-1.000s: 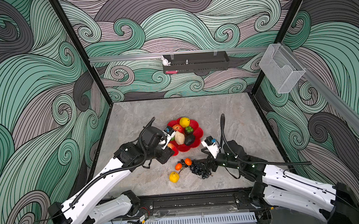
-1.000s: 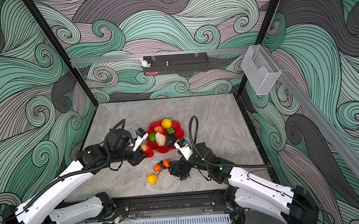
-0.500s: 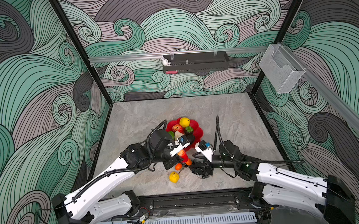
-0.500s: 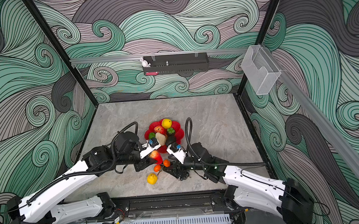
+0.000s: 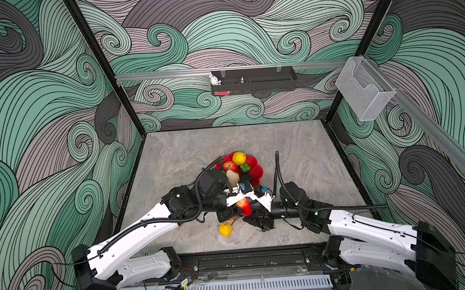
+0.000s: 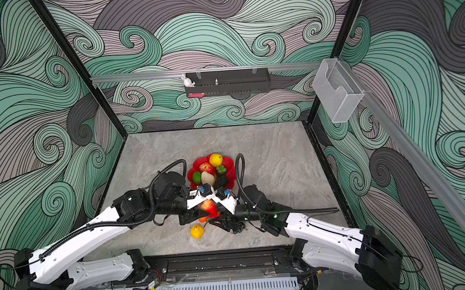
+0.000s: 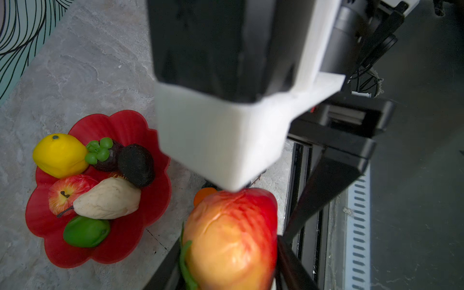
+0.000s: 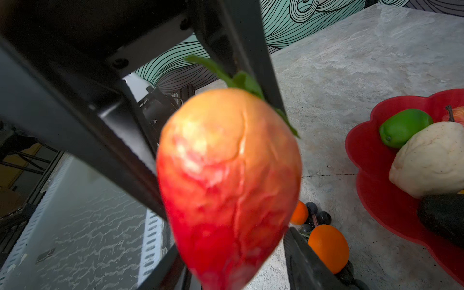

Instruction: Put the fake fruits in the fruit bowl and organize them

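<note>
The fake fruits are sitting in two groups, and one more is hanging in the air. Six of them are lying in the fruit bowl, the red flower-shaped dish that is resting on the grey table. A yellow lemon is sitting at the far rim. A red apple is lying next to it. A cream pear is lying between the apple and a green lime. A dark fruit with a green leafy top and a black bumpy fruit are sitting side by side. Two small oranges and a bunch of dark grapes are lying bunched together on the table, just in front of the bowl. A yellow fruit is sitting alone a little nearer the front edge. The left claw is squeezing a big red and orange fruit with a green leaf, holding it up off the table, just beside the bowl. The right claw is hanging very close to the left one. In the right wrist view its two dark fingers are standing apart, one on each side of the bottom end of the same big fruit. The pictures are not showing whether those fingers are pressing on the fruit or only hanging beside it.
</note>
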You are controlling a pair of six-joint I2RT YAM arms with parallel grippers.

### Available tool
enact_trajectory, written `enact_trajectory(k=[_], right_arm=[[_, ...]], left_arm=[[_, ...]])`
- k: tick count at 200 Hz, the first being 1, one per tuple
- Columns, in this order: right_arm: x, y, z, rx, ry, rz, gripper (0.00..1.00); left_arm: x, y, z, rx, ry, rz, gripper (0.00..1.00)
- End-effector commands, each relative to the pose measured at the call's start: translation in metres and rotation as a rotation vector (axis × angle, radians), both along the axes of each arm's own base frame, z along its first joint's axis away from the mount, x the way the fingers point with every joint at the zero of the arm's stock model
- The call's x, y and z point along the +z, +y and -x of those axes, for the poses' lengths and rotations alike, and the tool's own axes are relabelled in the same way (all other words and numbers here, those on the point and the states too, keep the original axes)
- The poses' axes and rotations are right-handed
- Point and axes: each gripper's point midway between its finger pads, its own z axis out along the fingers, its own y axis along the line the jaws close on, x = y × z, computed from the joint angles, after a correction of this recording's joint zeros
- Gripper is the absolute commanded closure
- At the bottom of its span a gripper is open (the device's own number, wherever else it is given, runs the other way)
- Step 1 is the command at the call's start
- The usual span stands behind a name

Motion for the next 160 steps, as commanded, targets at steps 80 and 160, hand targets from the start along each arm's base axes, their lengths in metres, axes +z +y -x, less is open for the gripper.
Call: enact_trajectory(k=[80, 160], right_arm=[[0.025, 0.012, 0.003, 0.036, -0.002, -0.078, 0.74], [0.019, 0.010, -0.004, -0.016, 0.009, -0.074, 0.85]], left_arm=[[-0.005, -0.009, 0.011, -0.088, -0.004, 0.015, 0.54], [0.002, -0.009, 0.015, -0.085, 0.008, 0.038, 0.34]])
